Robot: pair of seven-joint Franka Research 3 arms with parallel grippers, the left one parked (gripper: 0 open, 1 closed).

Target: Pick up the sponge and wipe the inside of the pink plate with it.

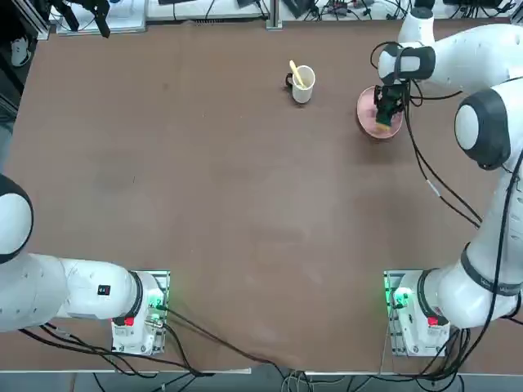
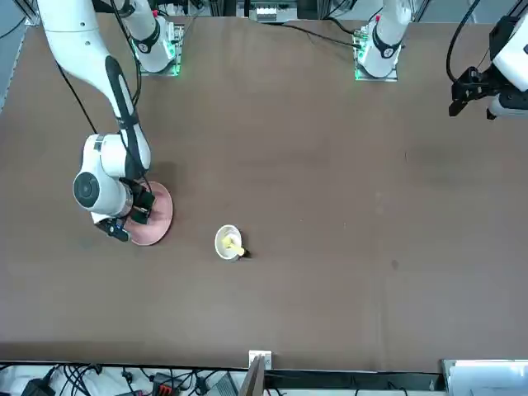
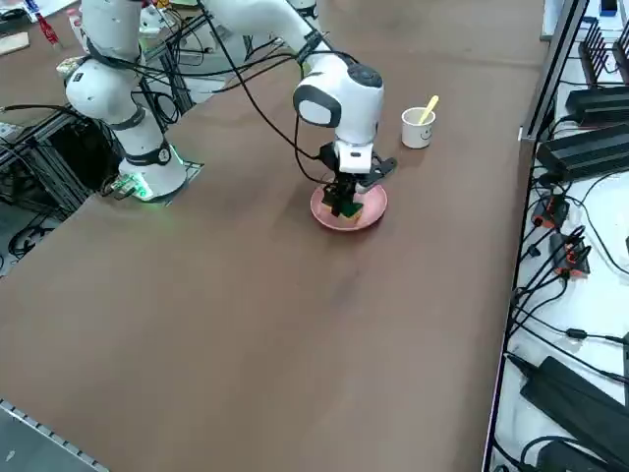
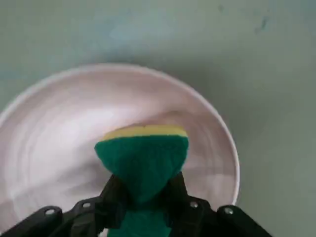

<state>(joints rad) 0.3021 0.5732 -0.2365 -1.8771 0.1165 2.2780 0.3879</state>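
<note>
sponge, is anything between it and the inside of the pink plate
Nothing visible. The right hand is shut on the sponge directly over the pink plate. The white mug stands apart, to one side.

Robotics lab, arms bolted to brown table (image 1: 229,204), cables (image 3: 550,285) along edges

The pink plate (image 1: 377,122) sits far on the table (image 1: 229,212), at its right. The right gripper (image 4: 143,197) hangs over it, pinching the sponge (image 4: 142,160) inside the plate. 1 mug (image 1: 302,84) stands left of the plate, well apart.
</note>
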